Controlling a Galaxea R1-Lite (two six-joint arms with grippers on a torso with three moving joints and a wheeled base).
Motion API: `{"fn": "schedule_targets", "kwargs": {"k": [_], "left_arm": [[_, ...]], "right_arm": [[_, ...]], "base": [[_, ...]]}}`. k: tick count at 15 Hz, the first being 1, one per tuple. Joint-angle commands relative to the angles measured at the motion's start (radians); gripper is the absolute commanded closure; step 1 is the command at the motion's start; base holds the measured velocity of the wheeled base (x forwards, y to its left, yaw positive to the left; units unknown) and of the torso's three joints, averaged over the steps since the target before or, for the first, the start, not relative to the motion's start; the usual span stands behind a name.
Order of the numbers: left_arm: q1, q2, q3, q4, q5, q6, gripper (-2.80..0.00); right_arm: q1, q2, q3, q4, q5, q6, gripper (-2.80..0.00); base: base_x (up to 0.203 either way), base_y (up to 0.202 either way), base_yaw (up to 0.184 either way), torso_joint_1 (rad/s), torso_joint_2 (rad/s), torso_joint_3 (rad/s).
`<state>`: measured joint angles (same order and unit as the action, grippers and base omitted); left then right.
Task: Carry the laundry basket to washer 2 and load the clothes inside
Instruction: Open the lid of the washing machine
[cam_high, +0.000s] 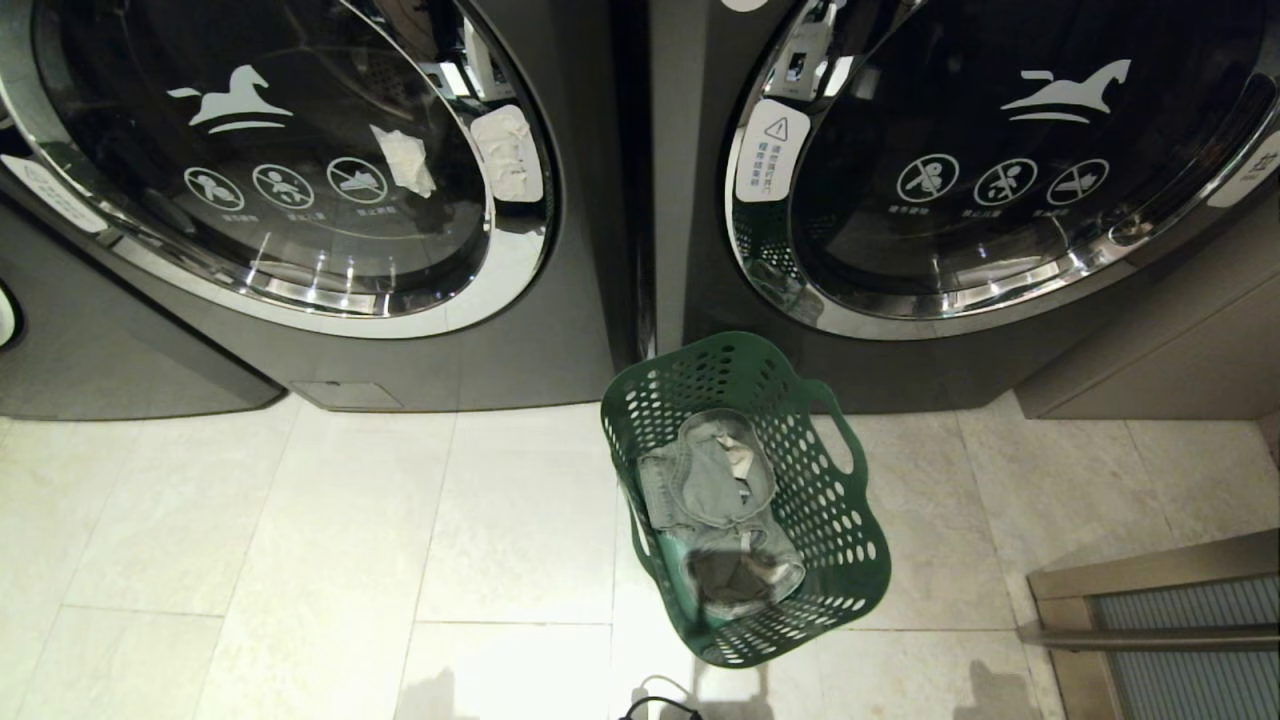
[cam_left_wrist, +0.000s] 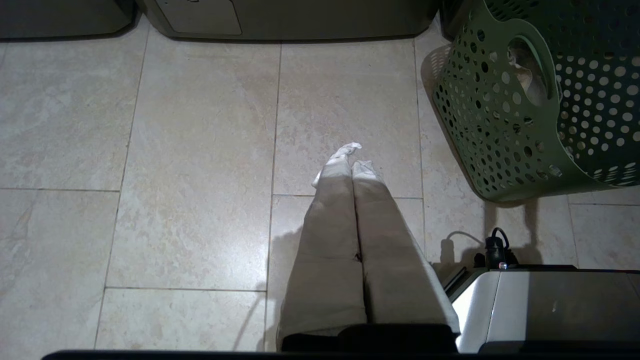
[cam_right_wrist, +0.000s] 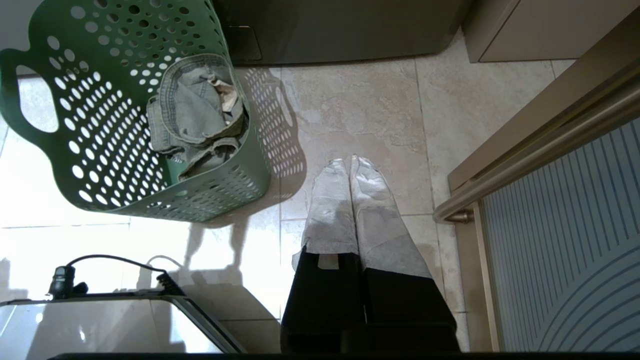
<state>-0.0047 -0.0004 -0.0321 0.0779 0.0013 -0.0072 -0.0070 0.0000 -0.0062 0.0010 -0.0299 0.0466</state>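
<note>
Laundry basket (cam_high: 850, 520): dark green plastic, its walls pierced all over with round holes, a cut-out handle showing on the side wall and a flared rim. It is standing on the pale tiled floor (cam_high: 300, 540) at the lower centre of the head view, its far end lying just before the gap between the two machines and reaching in front of the right-hand one.

Clothes (cam_high: 715, 500): a crumpled grey denim garment with visible seams is lying inside the basket, with a scrap of pale cloth showing in its folds.

Left washer (cam_high: 300, 330): dark grey, filling the upper left of the head view; its round glass door, chrome-ringed, is bearing a white horse mark and three round warning signs.

Right washer (cam_high: 900, 340): the same make, filling the upper right, with a white warning label at the door's left edge.

Left gripper (cam_left_wrist: 354, 161): its cloth-wrapped fingers are pressing together, holding nothing, hanging over bare tile with the basket in the upper right of the left wrist view.

Right gripper (cam_right_wrist: 352, 162): its wrapped fingers are likewise pressing together and empty, hanging over tile with the basket in the upper left of the right wrist view.
</note>
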Motion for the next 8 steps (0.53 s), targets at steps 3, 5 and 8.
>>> {"fn": "schedule_targets", "kwargs": {"k": [3, 5, 8], "left_arm": [[0.000, 0.000, 0.000, 0.000, 0.000, 0.000, 0.00], [0.000, 0.000, 0.000, 0.000, 0.000, 0.000, 0.00], [0.000, 0.000, 0.000, 0.000, 0.000, 0.000, 0.00]], "right_arm": [[-0.001, 0.002, 0.003, -0.003, 0.002, -0.031, 0.00], [-0.001, 0.002, 0.001, 0.001, 0.002, -0.034, 0.00], [-0.001, 0.002, 0.002, -0.001, 0.002, -0.015, 0.00]], "base": [[0.000, 0.000, 0.000, 0.000, 0.00, 0.000], [0.000, 0.000, 0.000, 0.000, 0.00, 0.000], [0.000, 0.000, 0.000, 0.000, 0.00, 0.000]]}}
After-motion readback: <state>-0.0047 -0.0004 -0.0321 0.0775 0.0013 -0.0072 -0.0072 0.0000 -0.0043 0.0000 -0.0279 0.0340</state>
